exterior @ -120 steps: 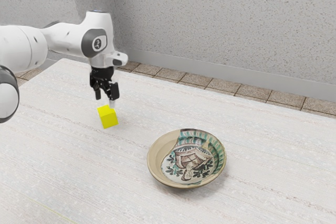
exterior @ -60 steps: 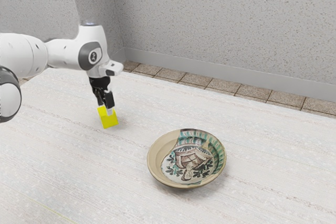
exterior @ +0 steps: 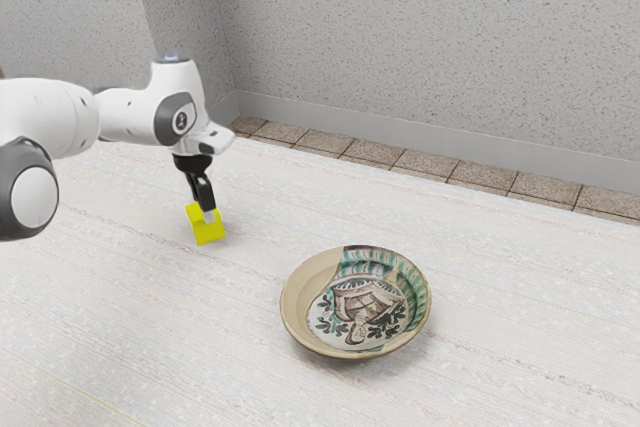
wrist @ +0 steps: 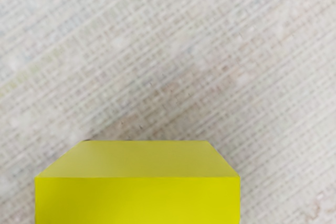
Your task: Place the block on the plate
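— Caught anything with the gripper [exterior: 204,212]?
— Can't tell, nor how far open. Reached, probably: down at the yellow block [exterior: 208,233], seen on the tabletop [exterior: 240,297].
— And left to do?
— Lift, cross with ample room, clear the raised rim [exterior: 355,354], lower onto the plate [exterior: 312,297]. Keep short of the far table edge [exterior: 440,186].

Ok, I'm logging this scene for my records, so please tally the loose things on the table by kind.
Blocks: 1, the yellow block
Plates: 1, the patterned plate
Total: 2
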